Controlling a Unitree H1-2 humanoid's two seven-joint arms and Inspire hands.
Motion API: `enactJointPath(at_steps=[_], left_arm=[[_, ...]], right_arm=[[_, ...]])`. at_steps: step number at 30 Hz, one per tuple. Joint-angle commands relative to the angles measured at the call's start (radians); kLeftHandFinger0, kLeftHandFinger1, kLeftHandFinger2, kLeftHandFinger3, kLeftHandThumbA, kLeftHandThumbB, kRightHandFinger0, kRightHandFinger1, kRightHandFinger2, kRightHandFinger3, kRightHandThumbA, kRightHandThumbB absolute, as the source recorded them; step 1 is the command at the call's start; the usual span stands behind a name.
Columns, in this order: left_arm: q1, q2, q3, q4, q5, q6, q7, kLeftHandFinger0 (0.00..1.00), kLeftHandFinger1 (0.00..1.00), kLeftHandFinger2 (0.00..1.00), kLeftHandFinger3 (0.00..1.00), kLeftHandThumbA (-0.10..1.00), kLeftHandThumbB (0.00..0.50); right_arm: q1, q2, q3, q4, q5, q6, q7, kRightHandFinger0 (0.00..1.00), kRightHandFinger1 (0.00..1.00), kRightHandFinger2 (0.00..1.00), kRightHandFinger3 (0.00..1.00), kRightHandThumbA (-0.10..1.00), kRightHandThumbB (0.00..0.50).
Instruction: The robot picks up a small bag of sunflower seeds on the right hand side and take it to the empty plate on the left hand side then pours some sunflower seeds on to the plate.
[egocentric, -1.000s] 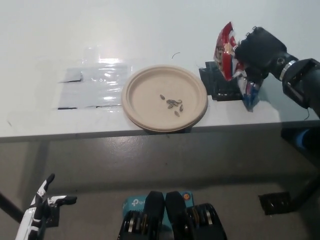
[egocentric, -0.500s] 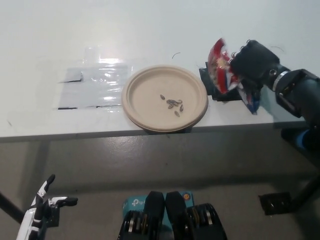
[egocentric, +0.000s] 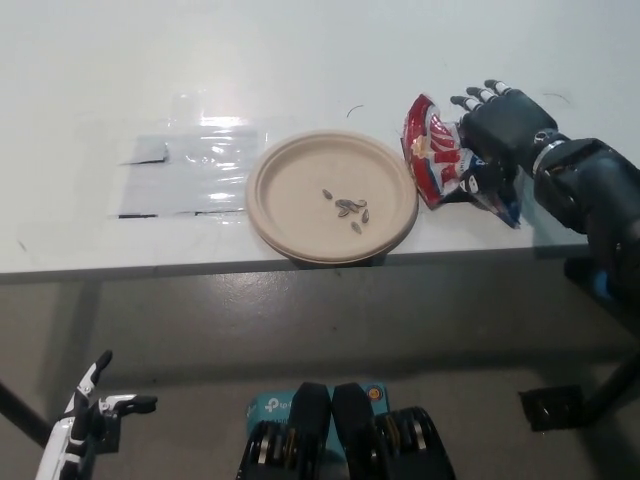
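Note:
The red, white and blue bag of sunflower seeds (egocentric: 437, 163) rests on the white table just right of the paper plate (egocentric: 290, 195), with its mouth toward the plate. A few sunflower seeds (egocentric: 350, 210) rest near the plate's middle. My black right hand (egocentric: 503, 125) is over the bag's right end, fingers stretched out and apart, no longer wrapped around it. My white left hand (egocentric: 88, 415) hangs low at the lower left, below the table, with nothing in it.
A shiny taped patch (egocentric: 185, 170) covers the table left of the plate. The table's front edge (egocentric: 200, 268) runs just below the plate. A black block (egocentric: 555, 408) sits on the floor at the lower right.
The right hand has lowered the bag a little beside the plate, and its fingers have spread off the bag. The left hand stays put.

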Motion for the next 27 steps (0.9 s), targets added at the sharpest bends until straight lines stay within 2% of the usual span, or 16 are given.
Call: enactJointPath(at_steps=[1, 4, 6, 7, 8, 9, 10, 14, 18, 19, 20, 24, 27], left_arm=[[-0.002, 0.013, 0.01, -0.033, 0.018, -0.026, 0.0, 0.81, 0.6, 0.59, 1.0, 1.0, 0.258], [-0.01, 0.015, 0.009, -0.024, 0.012, -0.045, -0.005, 0.8, 0.6, 0.58, 1.0, 1.0, 0.262], [-0.013, 0.017, 0.011, -0.024, 0.005, -0.046, -0.007, 0.76, 0.61, 0.59, 1.0, 1.0, 0.254], [-0.015, 0.017, 0.012, -0.023, 0.005, -0.046, -0.006, 0.76, 0.61, 0.59, 1.0, 1.0, 0.248], [-0.016, 0.018, 0.014, -0.02, 0.011, -0.056, -0.004, 0.75, 0.6, 0.6, 1.0, 1.0, 0.235], [-0.017, 0.019, 0.014, -0.018, 0.012, -0.06, -0.004, 0.74, 0.61, 0.61, 1.0, 1.0, 0.241], [-0.019, 0.02, 0.015, -0.017, 0.011, -0.058, -0.004, 0.74, 0.61, 0.62, 1.0, 1.0, 0.251], [-0.025, 0.021, 0.016, -0.015, 0.0, -0.049, -0.006, 0.72, 0.59, 0.61, 1.0, 1.0, 0.262], [-0.021, 0.018, 0.018, -0.018, -0.004, -0.039, -0.003, 0.72, 0.59, 0.6, 1.0, 1.0, 0.283], [-0.019, 0.018, 0.019, -0.014, -0.005, -0.05, -0.004, 0.72, 0.59, 0.61, 1.0, 1.0, 0.259], [-0.018, 0.019, 0.019, -0.013, -0.005, -0.056, -0.005, 0.72, 0.59, 0.61, 1.0, 1.0, 0.256], [-0.019, 0.02, 0.022, -0.016, -0.006, -0.052, -0.004, 0.72, 0.6, 0.64, 1.0, 1.0, 0.248], [-0.028, 0.017, 0.019, -0.022, 0.0, -0.041, -0.001, 0.75, 0.59, 0.6, 1.0, 1.0, 0.258]], right_arm=[[-0.01, -0.084, -0.177, -0.39, 0.403, 0.215, 0.703, 1.0, 1.0, 1.0, 1.0, 0.87, 0.5], [0.014, -0.116, -0.234, -0.564, 0.594, 0.331, 0.901, 1.0, 1.0, 1.0, 1.0, 0.78, 0.5], [0.015, -0.128, -0.295, -0.651, 0.766, 0.483, 1.045, 1.0, 1.0, 1.0, 1.0, 0.73, 0.5], [0.014, -0.136, -0.314, -0.687, 0.825, 0.539, 1.092, 1.0, 1.0, 1.0, 1.0, 0.75, 0.5], [0.019, -0.156, -0.344, -0.766, 0.909, 0.651, 1.136, 1.0, 1.0, 1.0, 1.0, 0.84, 0.5], [0.022, -0.167, -0.364, -0.8, 0.944, 0.687, 1.145, 1.0, 1.0, 1.0, 1.0, 0.92, 0.5], [0.023, -0.179, -0.4, -0.816, 0.994, 0.696, 1.147, 1.0, 1.0, 1.0, 1.0, 0.97, 0.5], [0.007, -0.233, -0.444, -0.821, 1.197, 0.696, 1.161, 1.0, 1.0, 1.0, 1.0, 1.0, 0.5], [0.025, -0.301, -0.39, -0.85, 1.466, 0.696, 1.001, 1.0, 1.0, 1.0, 1.0, 1.0, 0.5], [0.026, -0.314, -0.392, -0.86, 1.466, 0.696, 0.999, 1.0, 1.0, 1.0, 1.0, 1.0, 0.5], [0.026, -0.323, -0.392, -0.867, 1.472, 0.696, 1.0, 1.0, 1.0, 1.0, 1.0, 1.0, 0.5], [0.027, -0.337, -0.402, -0.863, 1.494, 0.696, 1.009, 1.0, 1.0, 1.0, 1.0, 1.0, 0.5], [0.016, -0.354, -0.413, -0.844, 1.525, 0.696, 1.032, 1.0, 1.0, 1.0, 1.0, 1.0, 0.5]])
